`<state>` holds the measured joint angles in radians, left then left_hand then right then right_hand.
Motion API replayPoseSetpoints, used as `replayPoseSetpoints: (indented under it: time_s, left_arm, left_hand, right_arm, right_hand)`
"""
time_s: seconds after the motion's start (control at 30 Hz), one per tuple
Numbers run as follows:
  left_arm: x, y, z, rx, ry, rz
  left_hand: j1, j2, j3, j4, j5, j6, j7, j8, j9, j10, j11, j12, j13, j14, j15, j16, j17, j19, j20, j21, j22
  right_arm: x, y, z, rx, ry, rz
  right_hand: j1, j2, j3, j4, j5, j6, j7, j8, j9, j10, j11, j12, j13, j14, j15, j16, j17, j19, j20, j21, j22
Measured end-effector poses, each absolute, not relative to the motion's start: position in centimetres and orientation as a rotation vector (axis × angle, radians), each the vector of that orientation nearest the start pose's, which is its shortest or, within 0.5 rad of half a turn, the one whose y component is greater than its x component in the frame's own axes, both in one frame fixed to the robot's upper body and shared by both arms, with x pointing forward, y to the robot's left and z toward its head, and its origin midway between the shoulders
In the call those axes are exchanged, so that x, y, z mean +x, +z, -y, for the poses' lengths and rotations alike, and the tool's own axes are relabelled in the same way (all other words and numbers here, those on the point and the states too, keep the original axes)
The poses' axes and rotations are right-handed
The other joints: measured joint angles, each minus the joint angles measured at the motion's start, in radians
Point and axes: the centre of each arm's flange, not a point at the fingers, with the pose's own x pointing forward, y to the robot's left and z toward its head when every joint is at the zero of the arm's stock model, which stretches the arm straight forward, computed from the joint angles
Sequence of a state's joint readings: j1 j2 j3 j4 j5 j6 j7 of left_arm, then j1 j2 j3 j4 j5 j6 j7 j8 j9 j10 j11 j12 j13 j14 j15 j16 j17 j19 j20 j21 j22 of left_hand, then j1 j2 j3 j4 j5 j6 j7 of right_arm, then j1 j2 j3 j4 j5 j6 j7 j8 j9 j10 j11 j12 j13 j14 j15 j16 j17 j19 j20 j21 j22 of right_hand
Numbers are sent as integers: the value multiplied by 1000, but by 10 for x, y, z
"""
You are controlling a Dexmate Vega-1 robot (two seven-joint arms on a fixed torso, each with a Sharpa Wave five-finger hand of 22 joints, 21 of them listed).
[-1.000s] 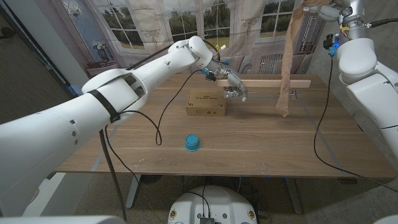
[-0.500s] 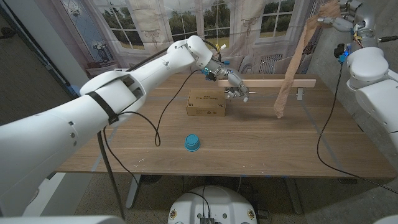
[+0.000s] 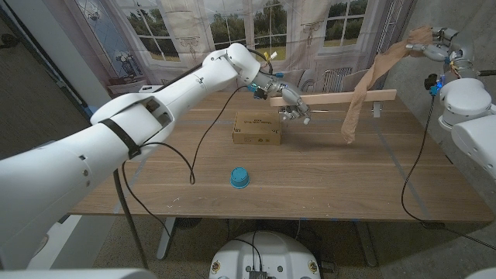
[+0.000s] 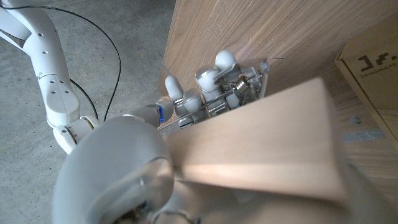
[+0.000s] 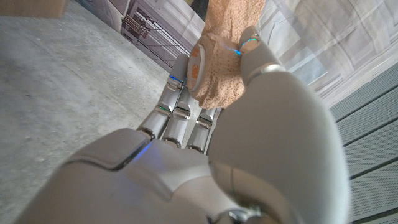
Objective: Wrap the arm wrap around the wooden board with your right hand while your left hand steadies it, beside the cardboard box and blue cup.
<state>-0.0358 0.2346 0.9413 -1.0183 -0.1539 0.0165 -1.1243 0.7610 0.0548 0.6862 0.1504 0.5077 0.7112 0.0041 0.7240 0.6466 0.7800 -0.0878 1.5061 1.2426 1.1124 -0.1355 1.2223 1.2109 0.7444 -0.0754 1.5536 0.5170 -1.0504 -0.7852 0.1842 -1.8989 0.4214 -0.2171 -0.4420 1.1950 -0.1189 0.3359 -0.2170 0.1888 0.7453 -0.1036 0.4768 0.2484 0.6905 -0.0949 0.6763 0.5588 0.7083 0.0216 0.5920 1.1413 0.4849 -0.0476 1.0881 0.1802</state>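
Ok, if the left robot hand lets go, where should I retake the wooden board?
Probably near the same end of the wooden board, from above its long edges: it is narrow, lifted off the table, and the arm wrap drapes the other end.

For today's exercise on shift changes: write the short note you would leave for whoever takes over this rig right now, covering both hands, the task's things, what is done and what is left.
Left hand: grips the wooden board at one end and holds it above the table.
Right hand: raised high to the right, holds the roll of the arm wrap.
The wrap runs from that hand down across the board, its loose end hanging at the table.
Cardboard box and blue cup sit on the table, untouched.
Done: wrap draped over the board. Left: wind it around, keeping the board steady.
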Motion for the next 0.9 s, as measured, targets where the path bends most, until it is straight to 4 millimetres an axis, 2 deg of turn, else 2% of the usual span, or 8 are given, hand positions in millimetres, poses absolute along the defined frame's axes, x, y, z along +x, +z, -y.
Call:
replayPoseSetpoints:
  time_s: [0.57, 0.67, 0.7, 0.9]
  left_arm:
    - [606, 166, 0, 1123, -1342, 323]
    - [608, 167, 0, 1112, -1347, 329]
    - [608, 168, 0, 1111, -1348, 330]
    - [611, 170, -1, 1090, -1351, 338]
  left_hand:
    - [-1, -1, 0, 0, 0, 1, 1, 0, 5, 0, 0, 0, 0, 0, 0, 5, 0, 0, 0, 0, 0]
    - [-1, -1, 0, 0, 0, 1, 1, 0, 9, 0, 0, 0, 0, 0, 0, 5, 0, 0, 0, -1, 0]
    - [-1, -1, 0, 0, 0, 1, 1, 0, 9, 1, 0, 0, 0, 0, 0, 5, 0, 0, 0, -1, 0]
    - [3, 1, 0, 0, 0, 1, 1, 0, 9, 1, -1, 0, 1, 0, 0, 5, 0, 0, 0, -1, 0]
  right_arm:
    - [503, 82, 498, -122, -522, 661]
    - [507, 71, 499, -109, -516, 647]
    - [507, 70, 499, -109, -516, 645]
    - [515, 49, 498, -101, -491, 611]
  right_hand:
    - [6, -6, 4, -4, -1, 0, 0, -6, -2, 19, 9, -15, -5, 3, 0, -10, -3, 0, 0, 8, 0]
    - [6, -6, 4, -4, -3, 7, -6, -10, -3, 19, 9, -16, -8, 3, 0, -12, -3, 0, 0, 11, 0]
    - [6, -6, 4, -4, -3, 25, -1, -15, -6, 20, 9, -16, -8, 3, 0, -12, -3, 0, 0, 14, 0]
    - [13, -13, 4, -4, -3, 25, 0, -15, -5, 33, 9, -22, -10, 3, 0, -13, -3, 0, 0, 18, 0]
